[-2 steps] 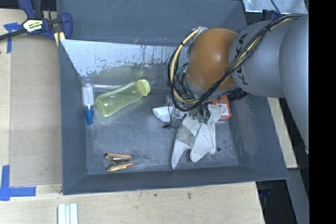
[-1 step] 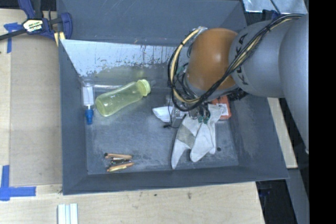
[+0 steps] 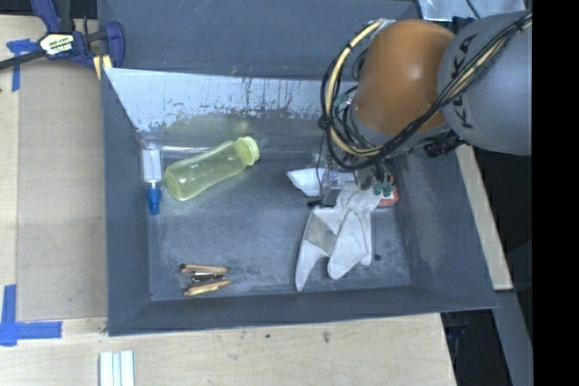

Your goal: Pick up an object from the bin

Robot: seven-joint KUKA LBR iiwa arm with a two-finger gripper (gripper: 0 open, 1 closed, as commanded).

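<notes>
White crumpled cloth point(image 3: 346, 240) is seen stretched toward 6 o'clock from the jaws, whose opening cannot be told.

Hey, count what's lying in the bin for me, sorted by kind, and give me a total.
Yellow-green bottle: 1
Clear tube with blue tip: 1
Wooden clothespins: 2
White cloth: 1
Red-and-white object: 1
Total: 6
</notes>
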